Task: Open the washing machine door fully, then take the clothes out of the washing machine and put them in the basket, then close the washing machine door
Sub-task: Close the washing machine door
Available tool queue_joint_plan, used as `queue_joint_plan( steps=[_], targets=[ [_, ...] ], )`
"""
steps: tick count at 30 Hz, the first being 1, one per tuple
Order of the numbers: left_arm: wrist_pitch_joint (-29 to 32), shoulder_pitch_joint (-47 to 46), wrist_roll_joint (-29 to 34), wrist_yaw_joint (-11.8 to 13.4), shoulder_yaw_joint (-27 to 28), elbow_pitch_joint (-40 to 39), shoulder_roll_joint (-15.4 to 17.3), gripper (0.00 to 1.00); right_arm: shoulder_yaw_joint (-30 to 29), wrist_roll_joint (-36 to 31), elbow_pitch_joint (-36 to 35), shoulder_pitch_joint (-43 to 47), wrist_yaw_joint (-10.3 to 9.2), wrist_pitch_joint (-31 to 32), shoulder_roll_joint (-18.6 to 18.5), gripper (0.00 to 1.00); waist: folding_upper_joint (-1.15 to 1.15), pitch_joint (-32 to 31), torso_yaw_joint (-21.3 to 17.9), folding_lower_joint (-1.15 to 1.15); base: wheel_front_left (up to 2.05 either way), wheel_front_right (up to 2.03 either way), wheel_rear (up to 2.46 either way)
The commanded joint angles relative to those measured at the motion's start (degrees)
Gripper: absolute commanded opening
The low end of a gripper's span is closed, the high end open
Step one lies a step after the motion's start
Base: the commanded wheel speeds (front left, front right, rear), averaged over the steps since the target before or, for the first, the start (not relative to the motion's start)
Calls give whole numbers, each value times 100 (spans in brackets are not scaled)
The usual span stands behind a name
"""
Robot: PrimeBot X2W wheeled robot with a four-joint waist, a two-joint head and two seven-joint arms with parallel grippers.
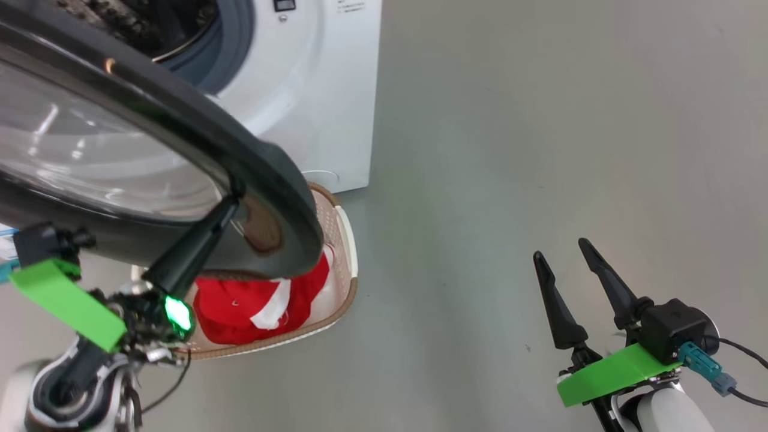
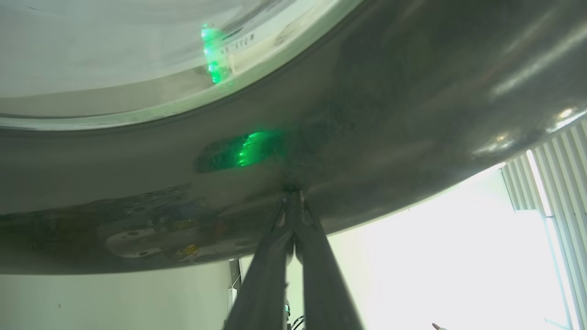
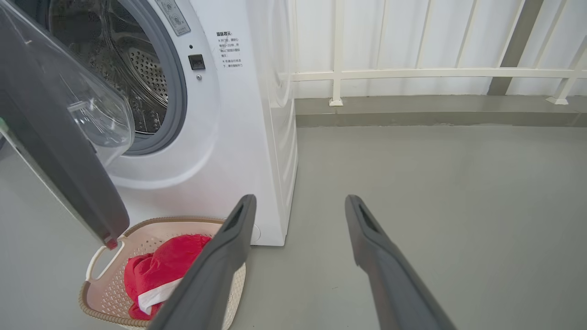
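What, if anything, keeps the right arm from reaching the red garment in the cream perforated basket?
Probably nothing, so yes: grey floor lies between the open right gripper and basket, though the glossy black-rimmed door overhangs its left part.

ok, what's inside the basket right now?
The red clothes with a white stripe lie in the basket. The washing machine door covers its far end in the head view; anything beneath the clothes is hidden.
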Motion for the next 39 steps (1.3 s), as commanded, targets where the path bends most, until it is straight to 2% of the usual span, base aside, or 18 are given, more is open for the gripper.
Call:
queue_joint_plan(
  steps=[1, 10, 20, 28, 35, 36, 37, 38, 39],
  targets=[
    [30, -250, 2, -16, 212, -91, 163, 0, 155, 51, -121, -149, 19, -75, -45, 100, 0, 60, -82, 0, 0, 0, 0],
    [44, -817, 55, 29, 184, 366, 222, 0, 189, 167, -158, -251, 19, -77, -44, 100, 0, 211, -259, 0, 0, 0, 0],
    [5, -1141, 88, -2, 189, 727, 171, 0, 236, 223, -161, -319, 19, -77, -44, 100, 0, 259, -270, 0, 0, 0, 0],
    [-8, -678, -94, -35, 441, 509, 56, 0, 248, 207, -171, -254, 19, -77, -44, 100, 0, 79, -44, 0, 0, 0, 0],
    [-290, 213, -46, -40, 800, -180, -199, 0, 299, 173, -111, -169, 19, -77, -44, 100, 0, -178, 236, 0, 0, 0, 0],
    [-330, 352, -25, -40, 821, -279, -245, 2, 297, 159, -101, -151, 19, -77, -44, 100, 0, -218, 285, 0, 0, 0, 0],
    [-386, 486, -4, -40, 850, -371, -289, 18, 301, 148, -90, -134, 19, -77, -44, 100, 0, -258, 330, 0, 0, 0, 0],
    [-386, 486, -4, -40, 850, -371, -289, 18, 301, 148, -90, -134, 19, -77, -44, 100, 0, -258, 330, 0, 0, 0, 0],
    [-455, 617, 20, -40, 878, -448, -332, 42, 299, 130, -81, -116, 19, -77, -44, 100, 0, -304, 373, 0, 0, 0, 0]
  ],
)
